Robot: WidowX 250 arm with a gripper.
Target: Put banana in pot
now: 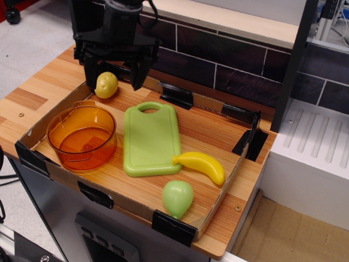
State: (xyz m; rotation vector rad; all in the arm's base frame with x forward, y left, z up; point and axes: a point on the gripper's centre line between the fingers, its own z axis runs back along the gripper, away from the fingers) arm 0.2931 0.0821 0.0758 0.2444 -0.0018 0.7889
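The yellow banana lies on the tray floor at the right, its left tip touching the green cutting board's edge. The translucent orange pot stands empty at the tray's left end. My black gripper hangs open over the tray's back left corner, far from the banana. Its two fingers hover above the round yellow lemon-like ball without closing on it.
A light green cutting board lies flat between pot and banana. A light green pear-shaped toy sits near the front wall. The cardboard tray has low walls with black corner clips. A dark tiled wall runs behind.
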